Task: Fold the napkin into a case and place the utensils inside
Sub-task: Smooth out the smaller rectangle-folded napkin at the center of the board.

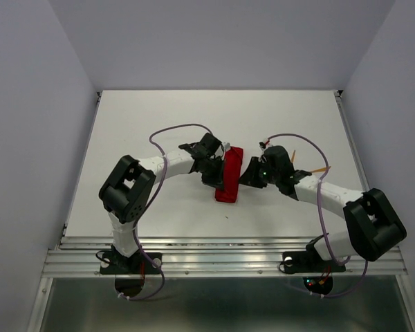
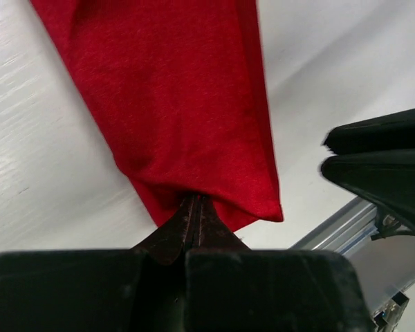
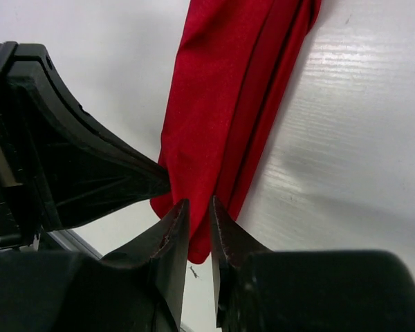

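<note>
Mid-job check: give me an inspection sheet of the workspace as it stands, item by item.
Surface: white table, no spills seen.
Job's things: red napkin folded into a narrow strip between the two arms; two orange utensils lie outside it, on the table by the right arm.
Clutter: one tiny dark speck beside the napkin's end.
Grippers: left gripper jaws shut on the napkin's end; right gripper jaws a little apart at the same end, red cloth showing in the gap.
Cables: purple cables loop above each arm, off the napkin.
Surroundings: grey walls on three sides; metal rail along the near edge.
</note>
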You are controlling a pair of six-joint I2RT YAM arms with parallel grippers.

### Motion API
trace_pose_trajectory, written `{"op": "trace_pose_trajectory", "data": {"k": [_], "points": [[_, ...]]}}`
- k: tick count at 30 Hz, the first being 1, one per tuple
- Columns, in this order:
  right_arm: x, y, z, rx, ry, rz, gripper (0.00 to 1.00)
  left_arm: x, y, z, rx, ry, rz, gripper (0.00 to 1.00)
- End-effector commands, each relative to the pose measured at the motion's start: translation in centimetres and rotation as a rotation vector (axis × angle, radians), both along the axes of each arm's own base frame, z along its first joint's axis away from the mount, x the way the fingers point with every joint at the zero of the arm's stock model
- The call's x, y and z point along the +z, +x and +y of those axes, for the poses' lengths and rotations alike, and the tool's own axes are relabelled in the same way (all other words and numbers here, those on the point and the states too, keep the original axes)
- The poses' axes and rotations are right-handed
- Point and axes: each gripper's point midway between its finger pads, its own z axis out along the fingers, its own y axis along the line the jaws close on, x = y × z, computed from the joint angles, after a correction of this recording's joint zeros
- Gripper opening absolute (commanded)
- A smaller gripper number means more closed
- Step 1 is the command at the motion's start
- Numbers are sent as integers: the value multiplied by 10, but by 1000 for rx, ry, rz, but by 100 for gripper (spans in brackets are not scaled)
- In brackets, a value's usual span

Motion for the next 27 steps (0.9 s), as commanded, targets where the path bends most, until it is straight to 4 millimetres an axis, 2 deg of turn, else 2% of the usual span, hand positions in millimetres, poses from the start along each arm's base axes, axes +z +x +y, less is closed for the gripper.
{"op": "trace_pose_trajectory", "data": {"k": [1, 5, 8, 13, 17, 19, 22, 25, 26, 27], "points": [[7, -6, 20, 54, 86, -2, 23, 14, -3, -22, -42, -96, -34, 0], [7, -14, 36, 105, 117, 10, 23, -2, -3, -23, -39, -74, -11, 0], [-8, -16, 36, 102, 102, 48, 23, -4, -2, -21, -37, -64, -14, 0], [-51, -23, 26, 76, 28, 139, 20, 9, 3, -19, -40, -52, -46, 0], [-66, -26, 20, 57, 0, 166, 19, 26, 4, -12, -48, -31, -84, 0], [-65, -26, 20, 56, -1, 161, 19, 32, 5, -9, -45, -23, -97, 0], [-52, -22, 23, 58, 21, 127, 18, 40, 10, -5, -31, -7, -118, 0], [-26, -12, 21, 27, 47, 36, 19, 50, 20, -5, -10, -1, -143, 0], [-5, -7, 19, 9, 67, -28, 25, 52, 23, -5, 1, 9, -150, 1], [4, -3, 16, -13, 65, -64, 30, 53, 26, -5, 10, 15, -155, 4]]}}
